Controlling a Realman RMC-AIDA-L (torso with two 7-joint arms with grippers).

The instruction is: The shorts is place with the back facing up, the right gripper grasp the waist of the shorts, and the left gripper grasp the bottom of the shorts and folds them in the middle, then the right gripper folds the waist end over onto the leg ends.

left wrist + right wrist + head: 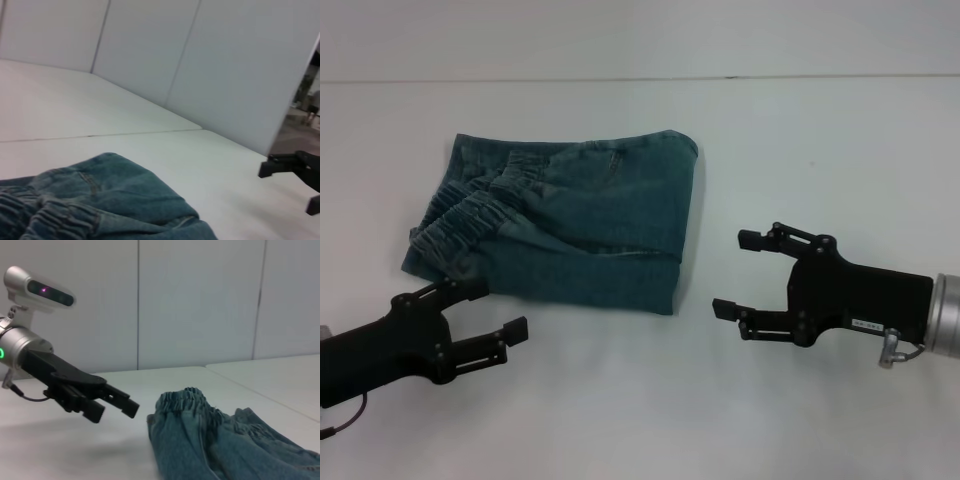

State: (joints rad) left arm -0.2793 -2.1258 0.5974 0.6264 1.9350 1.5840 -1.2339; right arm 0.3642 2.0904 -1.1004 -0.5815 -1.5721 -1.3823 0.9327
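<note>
The blue denim shorts (590,220) lie folded into a compact bundle on the white table (800,150). The ruffled elastic waist (470,212) lies on top at the bundle's left end, and a smooth fold forms the right edge. I cannot make out the leg ends under it. My left gripper (495,308) is open just in front of the bundle's front-left corner, holding nothing. My right gripper (735,273) is open a short way right of the fold, also holding nothing. The right wrist view shows the waist (186,397) with the left gripper (115,412) beside it. The left wrist view shows the shorts (110,200) and the right gripper's fingers (280,166).
A seam line (620,79) crosses the table behind the shorts. Pale wall panels (200,300) stand beyond the table's far edge. The left arm's wrist camera shows above its gripper in the right wrist view.
</note>
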